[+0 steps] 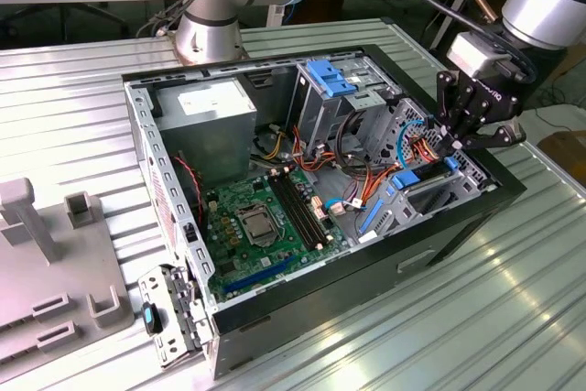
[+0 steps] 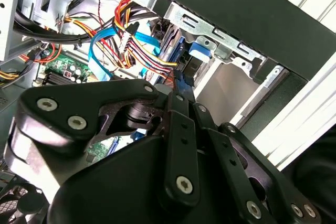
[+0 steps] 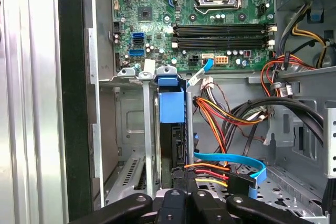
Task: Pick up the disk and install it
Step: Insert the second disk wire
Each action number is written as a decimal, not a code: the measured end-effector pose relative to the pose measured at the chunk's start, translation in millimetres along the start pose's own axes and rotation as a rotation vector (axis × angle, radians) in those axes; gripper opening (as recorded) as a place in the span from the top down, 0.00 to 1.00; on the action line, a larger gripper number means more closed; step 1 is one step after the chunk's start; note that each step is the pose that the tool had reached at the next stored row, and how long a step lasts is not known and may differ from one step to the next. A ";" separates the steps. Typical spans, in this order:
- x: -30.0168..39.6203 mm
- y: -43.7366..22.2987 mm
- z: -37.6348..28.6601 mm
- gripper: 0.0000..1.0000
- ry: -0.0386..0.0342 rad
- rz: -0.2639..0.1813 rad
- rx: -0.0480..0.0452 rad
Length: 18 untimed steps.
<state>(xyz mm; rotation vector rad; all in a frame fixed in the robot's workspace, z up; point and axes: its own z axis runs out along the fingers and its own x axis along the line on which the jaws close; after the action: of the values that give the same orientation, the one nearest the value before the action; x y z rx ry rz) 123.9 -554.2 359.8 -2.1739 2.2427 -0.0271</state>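
From my station I can read no text except the partly readable "ROBOTIQ" on my gripper. The white sticker (image 1: 205, 98) on the power supply (image 1: 197, 130) carries print that is too small for me to make out. The motherboard (image 3: 157, 19) has tiny white markings among its chips and sockets (just specks on my screen), none legible. The disk (image 3: 171, 106) in its blue carrier shows plain faces in the first wrist view, with no label I can make out. The computer case (image 1: 439, 235) walls show no lettering or signs.
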 end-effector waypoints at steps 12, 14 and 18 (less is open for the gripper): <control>-0.4 -0.8 -34.3 0.89 -0.0001 0.000 0.0000; -0.5 -0.2 -37.6 0.89 0.0003 0.000 0.0000; -3.0 1.6 -39.4 0.89 0.0001 0.000 0.0000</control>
<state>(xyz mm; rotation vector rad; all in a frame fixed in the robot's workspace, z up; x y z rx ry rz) 121.4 -551.2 399.1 -2.1741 2.2426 -0.0273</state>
